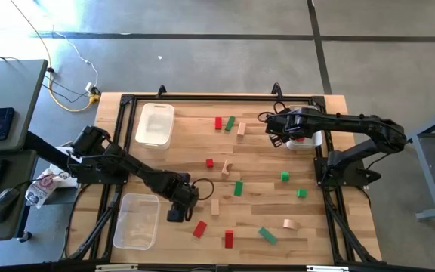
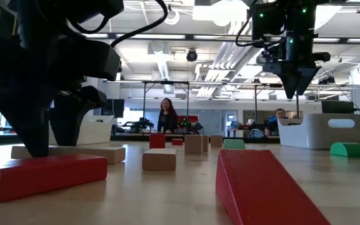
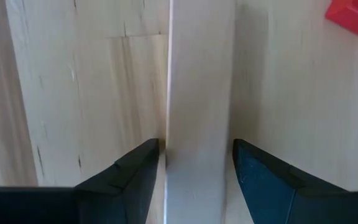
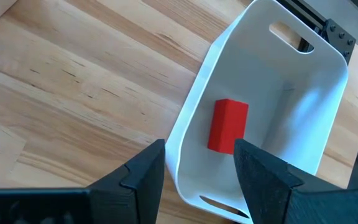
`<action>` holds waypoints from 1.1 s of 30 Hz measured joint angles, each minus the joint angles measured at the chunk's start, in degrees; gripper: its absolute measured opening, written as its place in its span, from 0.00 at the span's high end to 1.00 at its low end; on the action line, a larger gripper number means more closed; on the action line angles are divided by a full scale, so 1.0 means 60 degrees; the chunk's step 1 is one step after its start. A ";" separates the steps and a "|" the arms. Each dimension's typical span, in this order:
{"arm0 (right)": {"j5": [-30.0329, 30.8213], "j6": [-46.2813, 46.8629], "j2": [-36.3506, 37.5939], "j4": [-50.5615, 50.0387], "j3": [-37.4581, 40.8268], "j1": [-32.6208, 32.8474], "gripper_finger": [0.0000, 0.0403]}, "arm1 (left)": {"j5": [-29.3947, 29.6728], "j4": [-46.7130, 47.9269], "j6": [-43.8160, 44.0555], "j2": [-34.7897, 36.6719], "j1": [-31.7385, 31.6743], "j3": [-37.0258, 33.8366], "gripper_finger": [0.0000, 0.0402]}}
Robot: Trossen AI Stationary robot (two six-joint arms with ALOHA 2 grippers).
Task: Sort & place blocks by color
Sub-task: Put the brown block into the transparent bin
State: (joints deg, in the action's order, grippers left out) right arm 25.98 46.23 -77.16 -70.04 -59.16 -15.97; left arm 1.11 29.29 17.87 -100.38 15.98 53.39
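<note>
My left gripper [image 1: 175, 210] is low over the table's near-left part, beside the clear bin [image 1: 137, 221]. Its fingers sit on both sides of a long natural wood block [image 3: 201, 93], which the gripper hides in the high view. My right gripper [image 1: 278, 133] hangs open and empty above the table, over the left rim of the white bin [image 4: 194, 134] at the far right. A red block [image 4: 229, 126] lies flat on that bin's floor. Red, green and wood blocks lie scattered over the table. My left gripper straddles the long natural wood block across its width, one finger [image 3: 143, 163] on each long side [image 3: 225, 149]. It comes from above, pointing down. The block lies flat on the table [image 2: 74, 152].
Another white bin [image 1: 155, 125] stands at the far left. Loose blocks lie near my left gripper: a wood one [image 1: 215, 205] and red ones [image 1: 199, 228] [image 1: 229, 239]. Green blocks [image 1: 238, 187] [image 1: 285, 177] lie mid-table. People show in the room beyond.
</note>
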 joint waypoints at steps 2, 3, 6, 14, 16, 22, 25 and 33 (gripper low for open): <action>0.0000 -0.0006 0.0000 0.0000 0.0000 0.0000 0.56 | 0.0159 0.0008 -0.0004 -0.0018 0.0007 0.0004 0.53; 0.0000 -0.0003 0.0000 0.0000 0.0000 0.0000 0.56 | 0.0173 0.0014 -0.0004 0.0020 0.0007 0.0002 0.54; 0.0000 -0.0003 0.0000 0.0000 0.0000 0.0000 0.56 | 0.0174 0.0026 -0.0127 0.0053 -0.0002 -0.0008 0.63; -0.0017 0.0042 0.0000 0.0007 0.0000 0.0000 0.56 | 0.0181 0.0044 -0.0658 0.0131 0.0034 -0.0022 0.76; -0.0132 0.0043 0.0000 0.0007 0.0000 0.0000 0.56 | 0.0217 0.0039 -0.0834 0.0133 0.0038 -0.0022 0.76; -0.0322 0.0045 0.0000 0.0014 0.0000 0.0246 0.56 | 0.0290 0.0314 -0.1017 0.0385 -0.0078 -0.0033 0.76; -0.0353 0.0075 0.0000 0.0052 0.0000 0.0530 0.56 | 0.0454 0.0569 -0.1023 0.0644 -0.0185 -0.0033 0.76; -0.0408 0.0554 0.0000 0.0289 0.0000 0.1473 0.56 | 0.0694 0.0679 -0.1086 0.1843 -0.0337 -0.0033 0.76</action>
State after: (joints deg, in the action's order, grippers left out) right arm 23.53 49.55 -77.17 -68.31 -59.16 -7.13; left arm 5.28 33.36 11.35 -89.32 13.96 53.19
